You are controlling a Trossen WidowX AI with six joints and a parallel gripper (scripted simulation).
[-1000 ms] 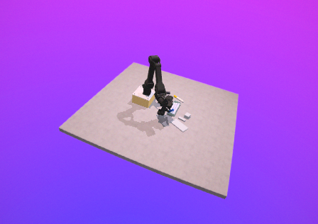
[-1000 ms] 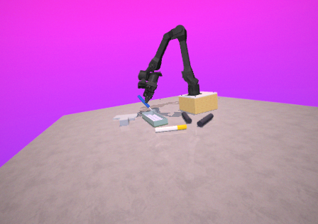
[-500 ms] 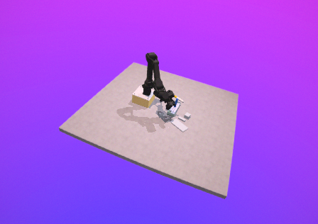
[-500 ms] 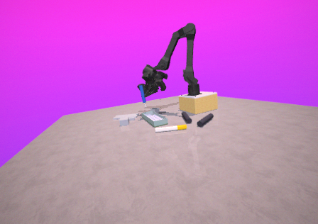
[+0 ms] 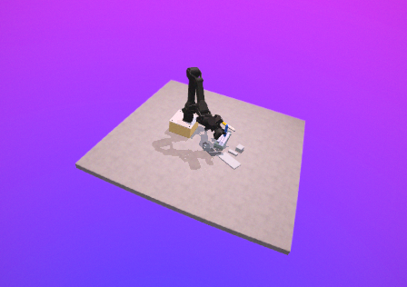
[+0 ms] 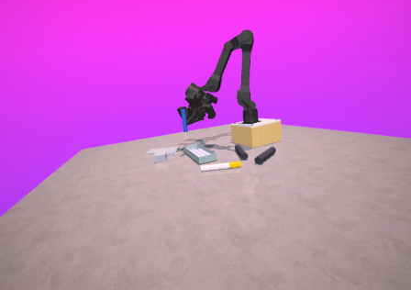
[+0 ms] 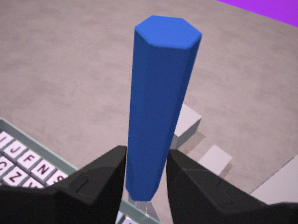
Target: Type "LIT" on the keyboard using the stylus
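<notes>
The gripper [image 5: 224,133] [image 6: 184,115] [image 7: 146,159] is shut on the blue stylus [image 5: 226,128] [image 6: 184,124] [image 7: 159,95]. The stylus stands nearly upright in the exterior view, with its thin pale tip pointing down. The keyboard [image 5: 219,145] [image 6: 208,160] [image 7: 35,143] is a grey-green tray with rows of white lettered keys. In the exterior view the tip shows above and slightly left of the keyboard's far end. In the wrist view, J, F, N and S keys show at lower left; the fingers hide many keys, and the tip is faint beside the keyboard's rim.
A grey block [image 5: 240,148] [image 7: 189,121], a smaller block [image 5: 233,152] [image 7: 216,160] and a flat slab [image 5: 230,160] [image 7: 282,185] lie beside the keyboard. A white and yellow marker [image 6: 220,167] and two black cylinders [image 6: 240,152] [image 6: 265,155] lie on its other side.
</notes>
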